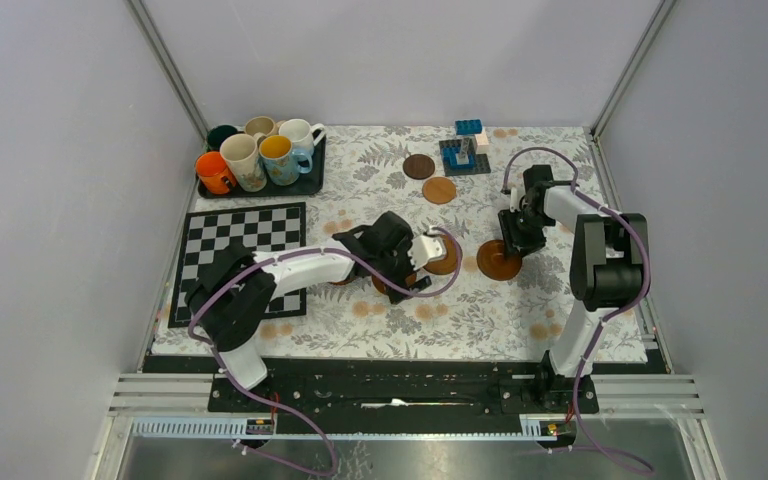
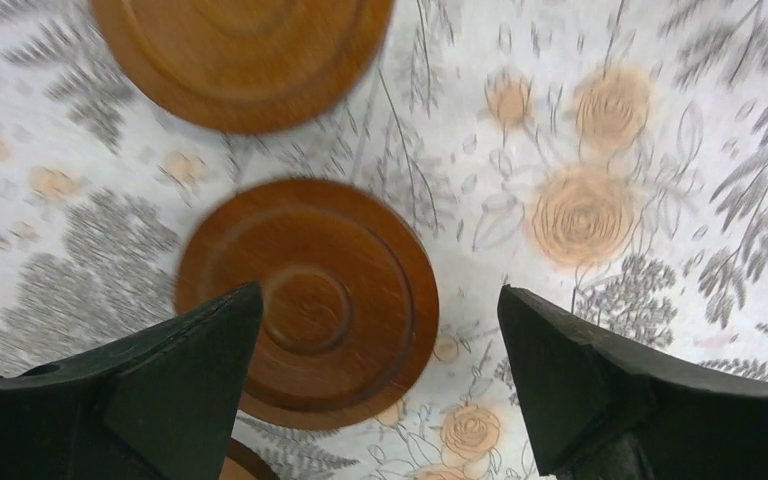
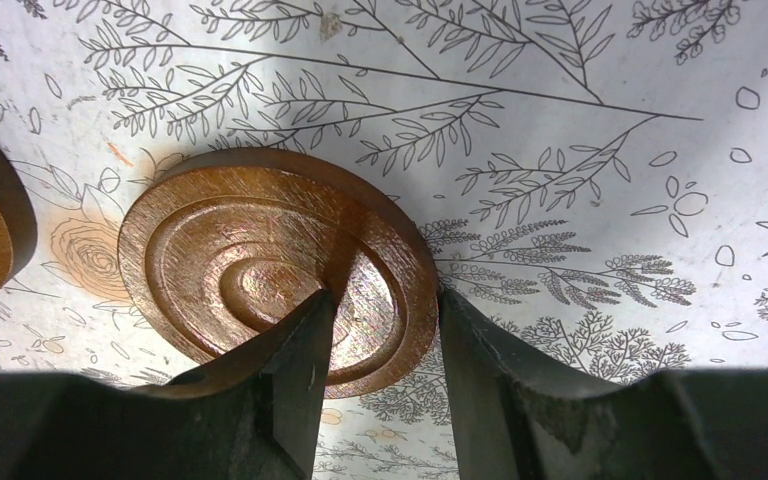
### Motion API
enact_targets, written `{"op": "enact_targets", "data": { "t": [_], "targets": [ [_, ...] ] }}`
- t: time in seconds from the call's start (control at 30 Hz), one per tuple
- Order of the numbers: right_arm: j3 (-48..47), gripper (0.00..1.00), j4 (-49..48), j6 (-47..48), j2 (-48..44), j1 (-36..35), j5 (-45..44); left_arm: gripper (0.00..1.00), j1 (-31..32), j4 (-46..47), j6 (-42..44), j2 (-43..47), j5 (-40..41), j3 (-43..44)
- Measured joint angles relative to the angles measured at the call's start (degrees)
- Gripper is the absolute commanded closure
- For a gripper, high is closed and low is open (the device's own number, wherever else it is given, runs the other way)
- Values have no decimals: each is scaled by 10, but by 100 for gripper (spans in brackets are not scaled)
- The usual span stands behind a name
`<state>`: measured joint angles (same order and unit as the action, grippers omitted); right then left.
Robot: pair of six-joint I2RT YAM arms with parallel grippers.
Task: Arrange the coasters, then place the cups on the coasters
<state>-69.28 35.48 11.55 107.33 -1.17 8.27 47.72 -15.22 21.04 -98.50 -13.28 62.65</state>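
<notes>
From above, the cups (image 1: 260, 155) crowd a black tray (image 1: 300, 188) at the far left, and both arms reach over coasters (image 1: 439, 190) on the floral cloth (image 1: 410, 310). The left wrist view shows the left gripper (image 2: 380, 295) spread wide above a flat-lying coaster (image 2: 310, 300). The right wrist view shows the right gripper (image 3: 388, 295) part open at the rim of another coaster (image 3: 250, 250).

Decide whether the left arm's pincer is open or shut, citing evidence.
Open: the left pincer has its fingers wide apart above a coaster, gripping nothing.

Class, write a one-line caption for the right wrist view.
Right tool sits part open at a wooden coaster's rim, floral tablecloth beneath.
</notes>
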Motion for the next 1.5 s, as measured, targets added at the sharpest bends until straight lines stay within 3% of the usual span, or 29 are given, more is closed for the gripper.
{"op": "enact_targets", "data": {
  "t": [0.37,0.7,0.87,1.03,1.27,1.5],
  "targets": [
    [-35,50,6,-11,24,-3,4,7,-7,23,32,-8,35,-58],
    [-45,48,12,-11,31,-3,6,11,-64,33,45,-51,29,-13],
    [-45,47,12,-12,31,-3,8,8,-75,32,51,-60,27,-1],
    [-45,40,12,-14,31,-8,9,1,-85,-6,54,-60,5,10],
    [-59,30,16,-22,38,-20,21,1,-121,-72,56,6,-37,-1],
    [-93,24,33,-26,45,-22,33,1,-189,-81,92,87,-32,-80]
  ]
}}
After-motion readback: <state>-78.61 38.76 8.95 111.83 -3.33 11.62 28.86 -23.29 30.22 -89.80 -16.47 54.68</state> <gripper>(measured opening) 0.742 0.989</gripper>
